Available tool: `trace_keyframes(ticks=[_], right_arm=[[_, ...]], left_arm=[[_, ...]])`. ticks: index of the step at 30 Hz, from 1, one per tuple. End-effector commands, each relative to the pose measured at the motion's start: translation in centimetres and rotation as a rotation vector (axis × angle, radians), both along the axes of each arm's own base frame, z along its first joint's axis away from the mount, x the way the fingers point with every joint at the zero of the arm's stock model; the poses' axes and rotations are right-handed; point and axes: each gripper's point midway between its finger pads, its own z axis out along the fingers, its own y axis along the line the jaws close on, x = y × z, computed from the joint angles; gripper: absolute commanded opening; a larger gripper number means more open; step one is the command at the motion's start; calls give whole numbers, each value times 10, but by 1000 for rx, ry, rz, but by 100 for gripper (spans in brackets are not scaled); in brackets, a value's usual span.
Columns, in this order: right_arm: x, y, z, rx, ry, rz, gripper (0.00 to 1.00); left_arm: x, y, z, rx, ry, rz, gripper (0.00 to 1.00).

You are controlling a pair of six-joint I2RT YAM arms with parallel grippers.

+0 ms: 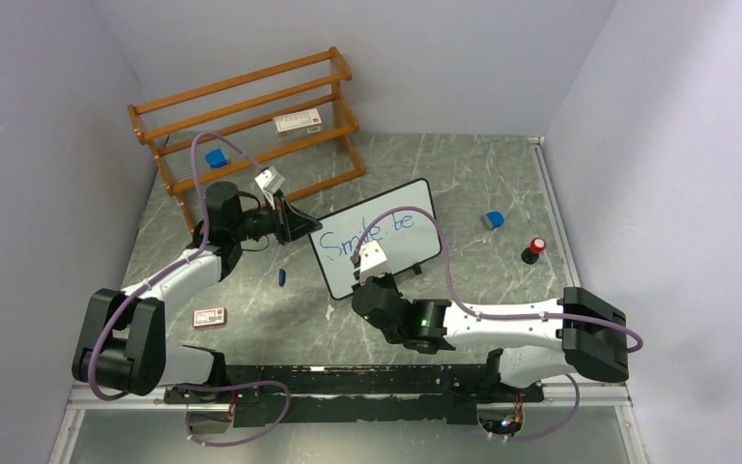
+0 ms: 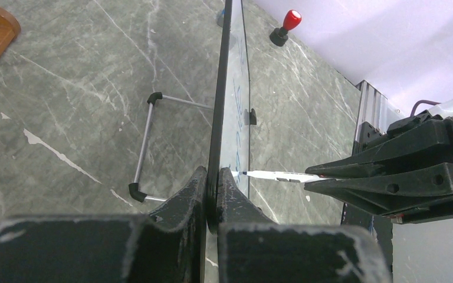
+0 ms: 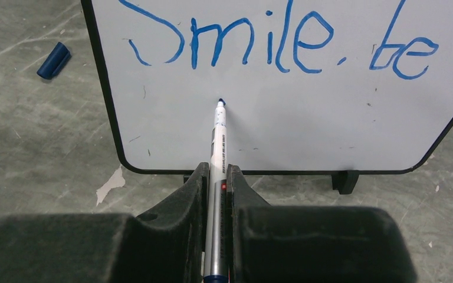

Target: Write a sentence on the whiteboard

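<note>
R gripper (image 3: pixel 215 172) was shut tight on a white marker (image 3: pixel 218 138), barrel pinched between both fingers w/ the blue tip poking out ahead, aimed square at the whiteboard (image 3: pixel 307 124). Tip sat on or a hair off the white face (couldn't tell which), just below the "m" of the sentence (image 3: pixel 236 47), which read only "Smile. be" along the top. The lower half was bare, so by my read line 2 ("grateful") was about to start. L gripper (image 2: pixel 211 180) was clamped on the board's black frame at its left edge, steadying it upright on its feet on the grey marble-look table (image 1: pixel 502 184), roughly centre, between the arms. To do the stroke well, imo: light, even pressure so the L grip isn't levered back; tip approx perpendicular; letters small enough to fit btwn line 1 and the bottom frame; lift clean btwn letters, no smears. Blue cap (image 3: pixel 53 60) lay on the table left of the board, apart from it.
</note>
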Motion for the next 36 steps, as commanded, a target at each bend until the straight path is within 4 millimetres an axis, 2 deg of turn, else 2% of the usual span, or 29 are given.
trace_keyframes(ticks=[1,14,21,28,36], right_arm=[[6,10,10,38,-12,-4,0],[-4,20,0,18,27,85,0],[-9,14,-7,-4,57,95,0],[-12,0,-18,-44,77,71,0],[-7,-13,-16,-54,59,19,0]], left_arm=[[6,5,-5,33,-23,17,5],[7,5,-6,37,-17,21,5],[8,6,-6,39,-14,23,5],[8,6,-6,40,-14,23,5],[8,6,-6,39,-12,22,5]])
